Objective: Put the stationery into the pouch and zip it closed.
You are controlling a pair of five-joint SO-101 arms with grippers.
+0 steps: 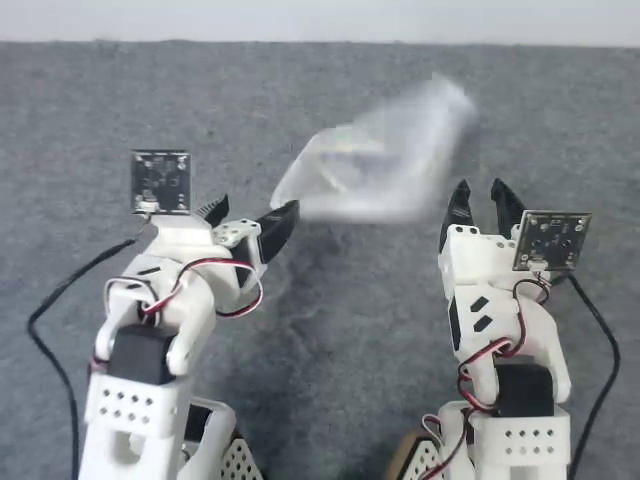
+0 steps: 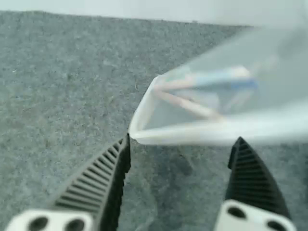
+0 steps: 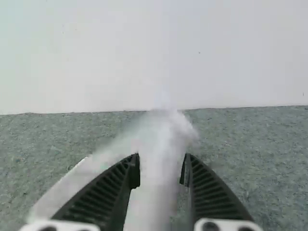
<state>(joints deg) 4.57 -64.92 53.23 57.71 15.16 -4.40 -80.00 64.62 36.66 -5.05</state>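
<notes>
A clear plastic pouch (image 1: 385, 160) is on or just above the grey cloth between and beyond my two grippers; I cannot tell whether it rests on the table. Through its wall I see pens (image 2: 211, 84), one of them blue, inside the pouch (image 2: 269, 110). My left gripper (image 1: 250, 215) is open just short of the pouch's near corner, and its fingertips (image 2: 126, 144) straddle that edge without touching it. My right gripper (image 1: 481, 200) is also open, close to the pouch's other end. The pouch (image 3: 161, 139) appears in the gap between the right gripper's jaws.
Grey felt cloth (image 1: 330, 330) covers the whole table. A pale wall (image 3: 154, 48) stands behind its far edge. Both arm bases and their cables (image 1: 50, 300) sit along the near edge.
</notes>
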